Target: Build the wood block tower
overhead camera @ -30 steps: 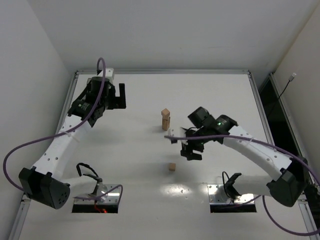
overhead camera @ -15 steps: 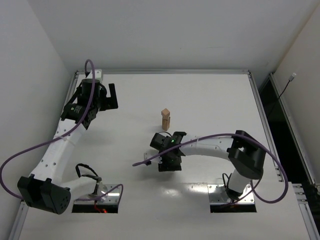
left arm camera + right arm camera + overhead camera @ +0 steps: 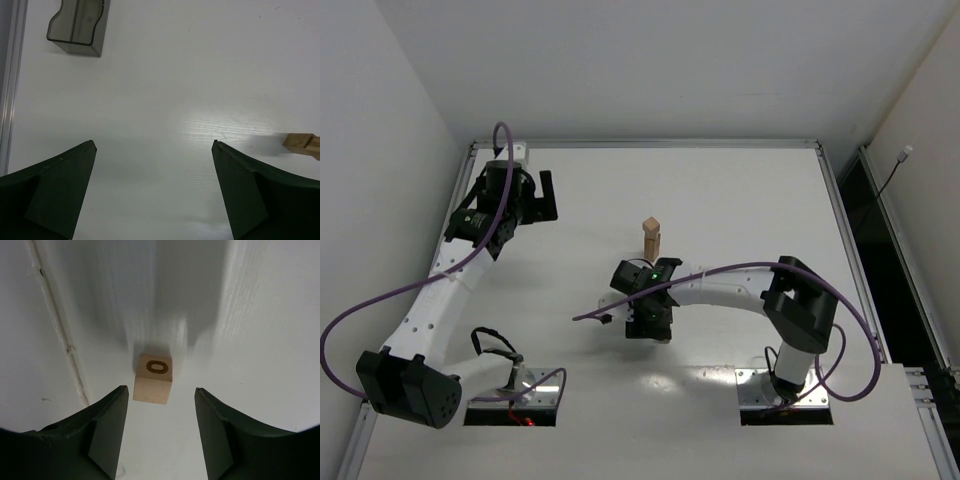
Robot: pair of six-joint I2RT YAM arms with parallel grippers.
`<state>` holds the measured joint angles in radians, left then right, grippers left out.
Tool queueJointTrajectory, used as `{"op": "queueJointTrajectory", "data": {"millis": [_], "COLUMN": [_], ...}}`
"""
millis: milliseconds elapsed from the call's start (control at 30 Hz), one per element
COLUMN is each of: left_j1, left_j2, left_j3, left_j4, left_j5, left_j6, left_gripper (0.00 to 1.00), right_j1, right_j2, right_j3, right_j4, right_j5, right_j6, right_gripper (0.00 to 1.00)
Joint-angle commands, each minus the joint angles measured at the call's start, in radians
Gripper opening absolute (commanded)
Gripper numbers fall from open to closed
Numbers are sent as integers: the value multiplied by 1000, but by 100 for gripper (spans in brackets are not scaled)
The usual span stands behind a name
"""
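Observation:
The tower [image 3: 651, 237] is a narrow column of tan wood blocks at the table's middle. Its end also shows at the right edge of the left wrist view [image 3: 303, 144]. A loose wood block [image 3: 153, 379] with a dark "O" mark on top lies on the table. My right gripper [image 3: 161, 392] is open just above and short of it, one finger on each side, not touching. In the top view my right gripper [image 3: 650, 322] hides that block, near of the tower. My left gripper [image 3: 547, 196] is open and empty at the far left, also seen in its wrist view [image 3: 153, 144].
A dark grey translucent bin [image 3: 77, 25] stands near the table's left rail. A thin seam [image 3: 55, 325] runs across the table left of the loose block. Arm base plates [image 3: 515, 392] [image 3: 785, 388] sit at the near edge. White walls enclose the table.
My right arm swung from right of the tower to the near left and came down over the loose block. My left gripper drew back a little to the left.

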<state>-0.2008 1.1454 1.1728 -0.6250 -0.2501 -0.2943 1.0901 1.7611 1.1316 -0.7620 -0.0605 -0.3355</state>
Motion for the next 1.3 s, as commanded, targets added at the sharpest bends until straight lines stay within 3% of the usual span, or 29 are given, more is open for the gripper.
{"op": "queueJointTrajectory", "data": {"millis": [0, 400, 533, 633, 667, 767, 900, 1267], "left_j1": [14, 14, 14, 14, 14, 14, 14, -57], "left_j2": [-19, -1, 8, 8, 8, 17, 17, -182], "left_j3": [1, 1, 1, 1, -8, -9, -18, -290], "left_j4": [31, 41, 41, 50, 50, 50, 59, 189], "left_j5": [17, 35, 35, 35, 35, 35, 45, 251], "left_j6": [6, 6, 6, 6, 6, 6, -3, -57], "left_gripper": [100, 100, 100, 100, 100, 100, 100, 100], "right_j1": [8, 8, 8, 8, 8, 8, 8, -127], "right_j2": [5, 66, 75, 84, 84, 95, 84, -305], "right_j3": [30, 11, 11, 11, 11, 11, 11, 11], "right_j4": [-25, -36, -45, -36, -36, -36, -26, 280], "right_j5": [-36, -79, -79, -79, -79, -70, -52, -205], "right_j6": [16, 7, 7, 7, 7, 7, 7, -54], "right_gripper": [52, 52, 47, 33, 21, 0, 0, 0]}}
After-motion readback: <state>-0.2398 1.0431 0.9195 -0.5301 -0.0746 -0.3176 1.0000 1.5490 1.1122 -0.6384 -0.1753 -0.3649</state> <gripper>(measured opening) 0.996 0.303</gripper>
